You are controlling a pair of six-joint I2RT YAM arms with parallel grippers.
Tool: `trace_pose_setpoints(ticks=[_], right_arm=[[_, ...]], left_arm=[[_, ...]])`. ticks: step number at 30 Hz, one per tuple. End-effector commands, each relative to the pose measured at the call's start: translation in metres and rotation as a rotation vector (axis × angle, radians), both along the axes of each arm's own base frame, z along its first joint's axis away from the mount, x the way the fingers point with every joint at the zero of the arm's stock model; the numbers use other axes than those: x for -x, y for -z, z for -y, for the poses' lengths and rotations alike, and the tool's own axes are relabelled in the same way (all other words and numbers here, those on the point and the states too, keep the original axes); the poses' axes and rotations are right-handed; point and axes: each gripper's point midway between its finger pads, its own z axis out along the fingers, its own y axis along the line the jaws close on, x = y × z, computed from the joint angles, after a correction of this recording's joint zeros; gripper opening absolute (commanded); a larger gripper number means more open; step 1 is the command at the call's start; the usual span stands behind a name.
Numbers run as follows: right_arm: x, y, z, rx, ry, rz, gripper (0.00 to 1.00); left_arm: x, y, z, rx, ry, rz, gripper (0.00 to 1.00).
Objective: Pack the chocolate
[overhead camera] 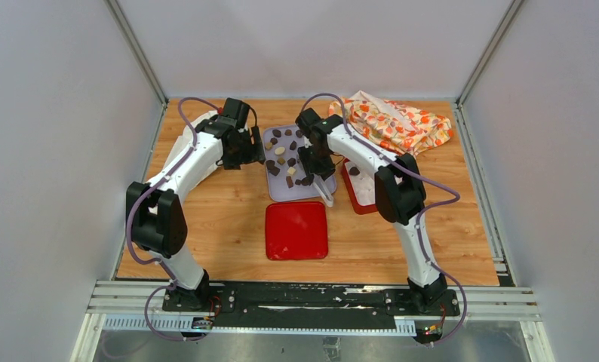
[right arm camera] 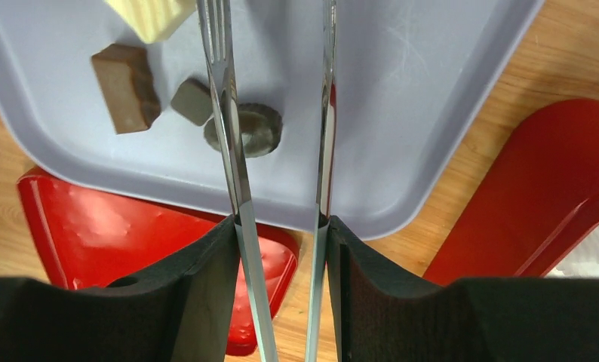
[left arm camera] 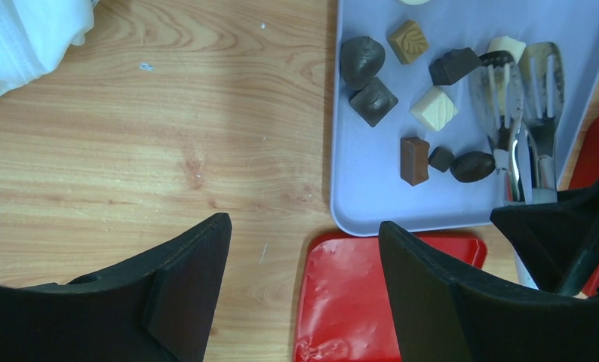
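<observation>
1. Plain grey walls [overhead camera: 55,113] around a wooden counter [left arm camera: 168,151], pretty bare setup.
2. So the right gripper [right arm camera: 281,226] is pinching a pair of metal tongs [right arm camera: 225,113] near the handle end. It's only squeezing partway, so the blades stand apart. I'd guess it's lining up on a piece, not gripping one yet.
3. Those blades hang over the lilac tray [right arm camera: 402,90], where the chocolate [left arm camera: 372,100] lies loose: dark, tan and cream bits. A round ridged dark one sits right by one blade.
4. Meanwhile the left gripper [left arm camera: 304,226] is spread wide with nothing in it, hovering over the counter just beside the tray. Looks parked out of the way.
5. Further out, the red lid [overhead camera: 296,230] lies in front of the tray and the red box [overhead camera: 351,197] just beside it. That's presumably where the pieces go.
</observation>
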Motion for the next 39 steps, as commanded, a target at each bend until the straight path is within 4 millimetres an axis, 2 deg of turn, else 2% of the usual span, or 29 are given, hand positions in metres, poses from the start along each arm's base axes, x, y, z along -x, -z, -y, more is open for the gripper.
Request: trace_pose_setpoints(ticks=[1, 6, 10, 14, 19, 21, 25, 29, 30, 34, 39], right_arm=[[0.005, 0.003, 0.003, 0.074, 0.016, -0.017, 0.48], [-0.002, 0.004, 0.017, 0.162, 0.047, 0.01, 0.43], [-0.003, -0.001, 0.015, 0.145, 0.049, 0.02, 0.32], [-0.003, -0.008, 0.012, 0.117, 0.047, 0.028, 0.15], [-0.001, -0.042, 0.012, 0.058, 0.045, 0.083, 0.01], [0.001, -0.058, 0.019, 0.041, 0.05, 0.116, 0.0], [0.005, -0.084, 0.056, 0.035, 0.135, 0.158, 0.0], [0.015, -0.082, 0.114, 0.069, 0.273, 0.148, 0.0], [0.018, -0.087, 0.128, 0.065, 0.31, 0.168, 0.0], [0.03, -0.075, 0.183, 0.092, 0.433, 0.139, 0.0], [0.036, -0.063, 0.217, 0.14, 0.461, 0.104, 0.0]], left_arm=[[0.006, -0.005, -0.008, -0.019, 0.002, 0.011, 0.77], [0.006, -0.005, -0.008, -0.02, 0.001, 0.013, 0.77], [0.005, -0.005, -0.009, -0.029, 0.005, 0.014, 0.77], [0.005, -0.003, -0.009, -0.034, 0.011, 0.01, 0.77], [0.003, -0.004, -0.009, -0.038, 0.019, 0.014, 0.77], [0.002, -0.004, -0.009, -0.041, 0.022, 0.014, 0.77], [-0.002, -0.005, -0.007, -0.036, 0.031, 0.017, 0.77], [-0.005, -0.006, -0.005, -0.032, 0.033, 0.016, 0.77], [-0.006, -0.005, -0.004, -0.031, 0.034, 0.014, 0.77], [-0.008, -0.002, -0.002, -0.025, 0.037, 0.006, 0.77], [-0.013, -0.003, 0.002, -0.009, 0.039, 0.005, 0.77]])
